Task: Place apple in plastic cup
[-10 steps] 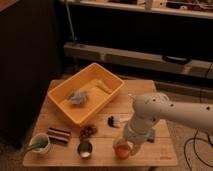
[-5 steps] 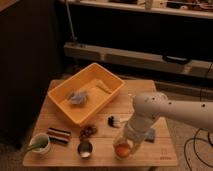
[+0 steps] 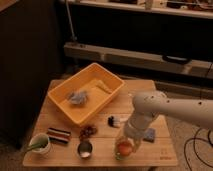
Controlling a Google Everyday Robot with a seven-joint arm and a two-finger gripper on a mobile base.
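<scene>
The apple [image 3: 125,148] is a small orange-red fruit near the table's front edge, right of centre. It appears to sit inside the low light-green translucent plastic cup [image 3: 118,155], whose rim shows around it. My gripper [image 3: 125,139] comes down from the white arm [image 3: 165,107] on the right and hangs directly over the apple and cup, hiding their upper part. Whether it touches the apple does not show.
A yellow tray [image 3: 102,106] holding a grey crumpled thing [image 3: 77,97] stands at the back left of the wooden table [image 3: 50,117]. Dark grapes [image 3: 88,131], a metal cup [image 3: 85,149], a striped packet [image 3: 59,135] and a white cup with green contents [image 3: 40,145] lie front left. A blue object [image 3: 149,134] lies behind the arm.
The apple sits a touch higher and further right than a second ago. The arm has barely shifted. Nothing else has moved.
</scene>
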